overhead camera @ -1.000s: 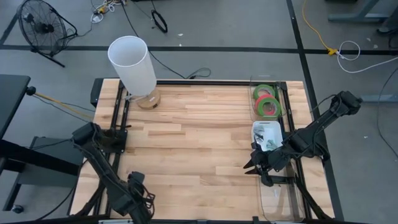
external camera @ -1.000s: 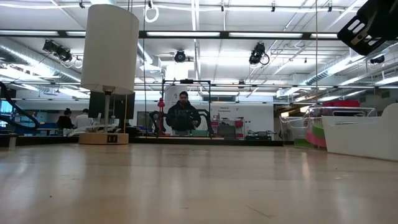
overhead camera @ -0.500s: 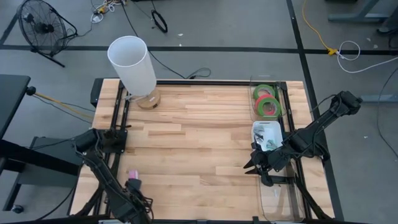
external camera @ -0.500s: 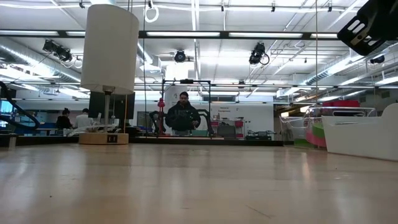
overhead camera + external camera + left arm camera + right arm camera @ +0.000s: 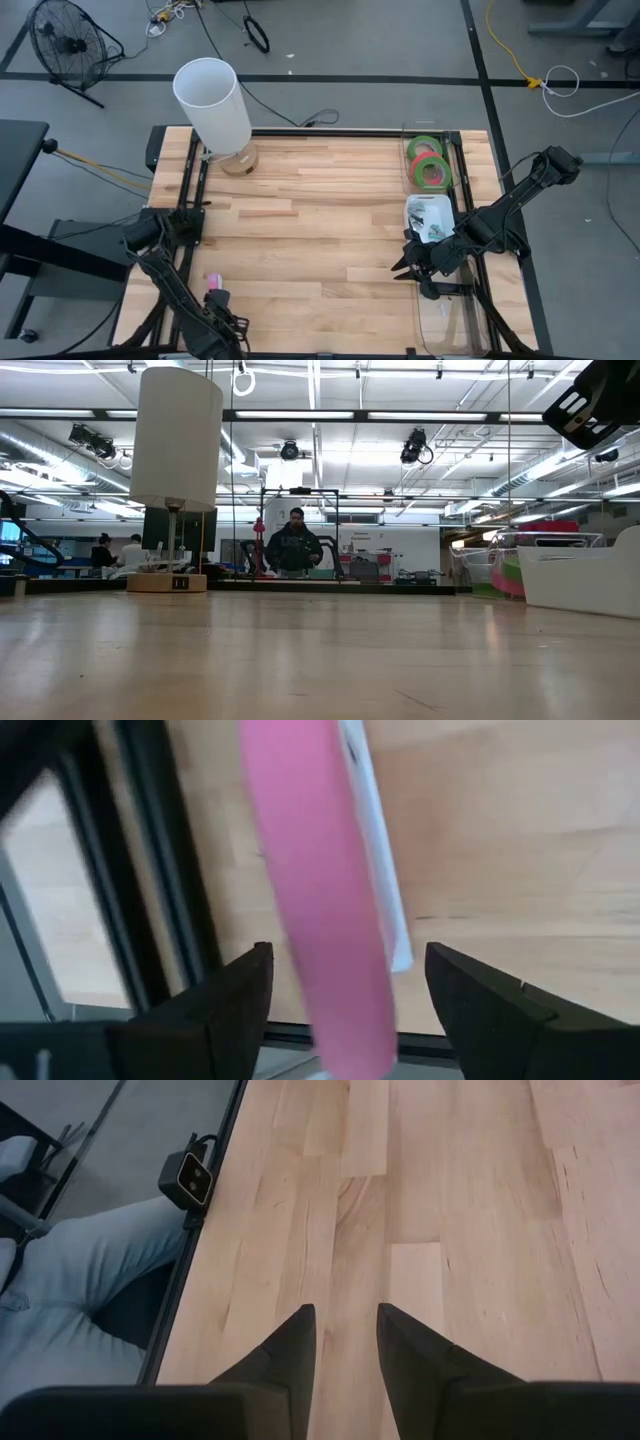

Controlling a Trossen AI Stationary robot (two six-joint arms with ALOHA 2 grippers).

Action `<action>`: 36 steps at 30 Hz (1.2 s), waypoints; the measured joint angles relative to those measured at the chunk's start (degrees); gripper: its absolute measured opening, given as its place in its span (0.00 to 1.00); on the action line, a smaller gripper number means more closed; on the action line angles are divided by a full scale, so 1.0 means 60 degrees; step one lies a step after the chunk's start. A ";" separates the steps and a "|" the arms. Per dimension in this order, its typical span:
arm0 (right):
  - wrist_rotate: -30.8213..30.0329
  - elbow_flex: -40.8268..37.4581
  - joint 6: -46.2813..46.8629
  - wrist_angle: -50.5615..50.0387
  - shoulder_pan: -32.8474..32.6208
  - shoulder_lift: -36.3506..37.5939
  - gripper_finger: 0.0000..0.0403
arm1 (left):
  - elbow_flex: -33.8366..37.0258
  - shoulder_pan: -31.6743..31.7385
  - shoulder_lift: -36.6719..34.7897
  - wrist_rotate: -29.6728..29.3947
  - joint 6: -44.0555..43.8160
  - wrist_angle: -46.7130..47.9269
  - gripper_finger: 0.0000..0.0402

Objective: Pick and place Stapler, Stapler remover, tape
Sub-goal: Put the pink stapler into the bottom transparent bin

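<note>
The left gripper sits at the desk's near-left edge, jaws apart, straddling a pink object. The right gripper hovers near the clear bins, jaws narrowly apart, empty. The tape lies in the far-right bin.

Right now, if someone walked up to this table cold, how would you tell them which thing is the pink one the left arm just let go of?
Start at the wooden table and go to its front left corner, far from the clear bins of tape rolls. There, just ahead of the open left gripper, lies a small pink object with a white edge. It is the only loose item on the bare wood.
</note>
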State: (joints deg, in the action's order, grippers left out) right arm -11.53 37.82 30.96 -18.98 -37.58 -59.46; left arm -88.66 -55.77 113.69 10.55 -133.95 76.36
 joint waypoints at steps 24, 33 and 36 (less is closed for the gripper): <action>0.0000 0.0000 0.0000 0.0007 0.0000 -0.0004 0.27 | 0.0007 -0.0083 0.1187 -0.0091 0.1690 0.0776 0.31; -0.0147 0.0000 -0.0004 0.0015 -0.0004 -0.0004 0.27 | -0.0089 0.0013 0.1073 -0.1322 0.2414 0.0711 0.31; -0.0761 0.0000 -0.0001 0.0058 -0.0004 -0.0004 0.27 | -0.0680 0.0205 0.0980 -0.2358 0.3040 0.1005 0.31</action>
State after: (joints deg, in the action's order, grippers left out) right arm -16.10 37.82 30.96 -18.63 -37.60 -59.48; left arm -92.75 -54.54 119.57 -3.59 -115.71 82.40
